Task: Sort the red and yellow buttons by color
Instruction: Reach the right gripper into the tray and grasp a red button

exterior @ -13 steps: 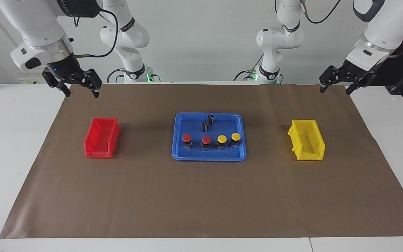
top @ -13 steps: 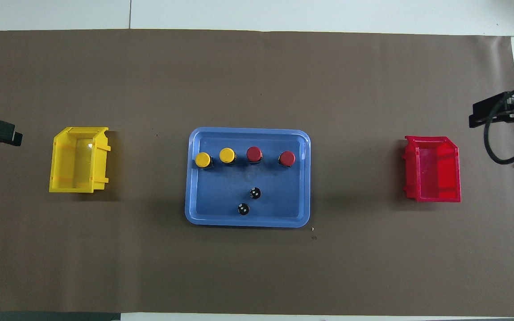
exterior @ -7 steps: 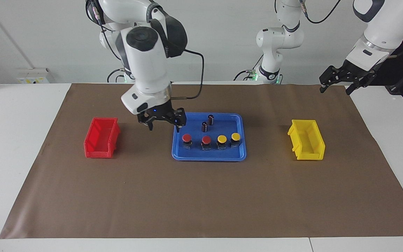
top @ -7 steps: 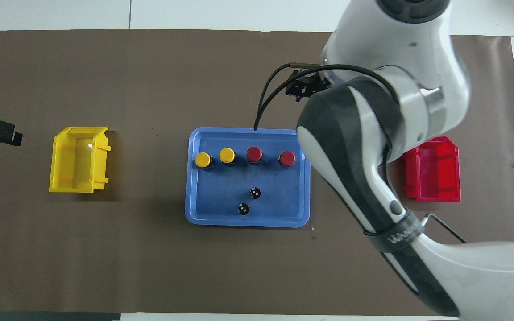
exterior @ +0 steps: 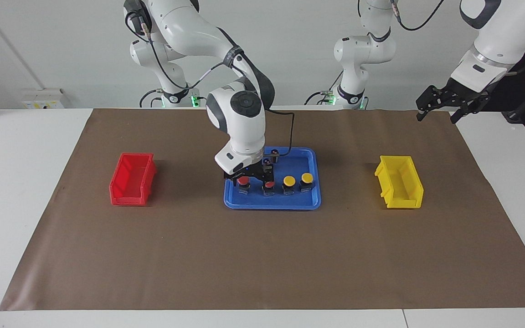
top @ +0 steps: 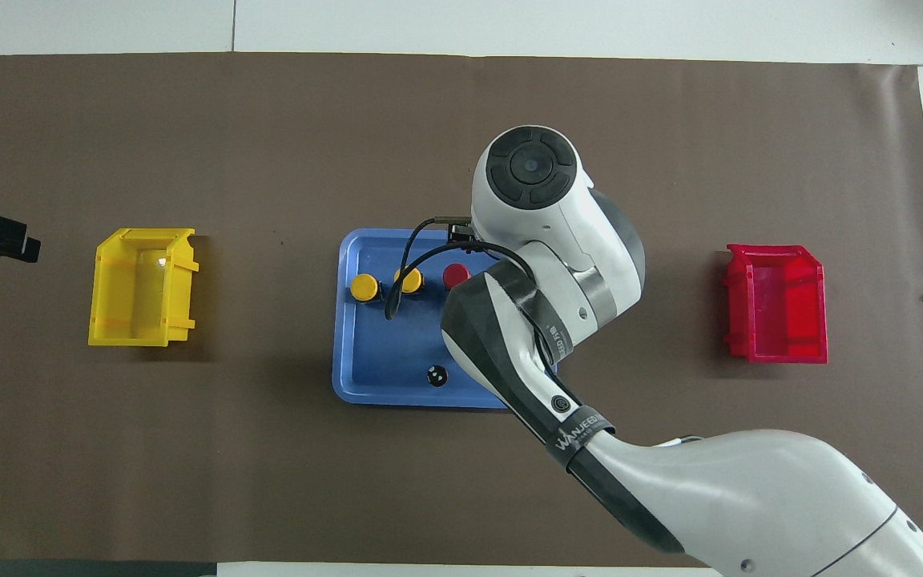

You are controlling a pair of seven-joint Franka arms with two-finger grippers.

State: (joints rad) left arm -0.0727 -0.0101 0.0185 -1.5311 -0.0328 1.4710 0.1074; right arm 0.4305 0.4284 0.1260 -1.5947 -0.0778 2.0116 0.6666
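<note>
Two red buttons (exterior: pixel 243 181) (exterior: pixel 269 184) and two yellow buttons (exterior: pixel 288 181) (exterior: pixel 307 177) stand in a row in the blue tray (exterior: pixel 271 206). My right gripper (exterior: pixel 245 179) is low over the tray, open, with its fingers still above the red buttons. In the overhead view the right arm hides the red button nearest its own end; one red button (top: pixel 455 275) and both yellow buttons (top: pixel 364 286) (top: pixel 409 280) show. My left gripper (exterior: pixel 436 118) waits open above the mat's corner at its own end.
A red bin (exterior: pixel 132 179) stands toward the right arm's end of the table and a yellow bin (exterior: pixel 399 182) toward the left arm's end, both empty. Two small dark capless cylinders stand in the tray nearer to the robots; one (top: pixel 436 375) shows from overhead.
My right arm has swung from the mat's corner to the tray and come down over the red buttons. The left arm and all buttons have not moved.
</note>
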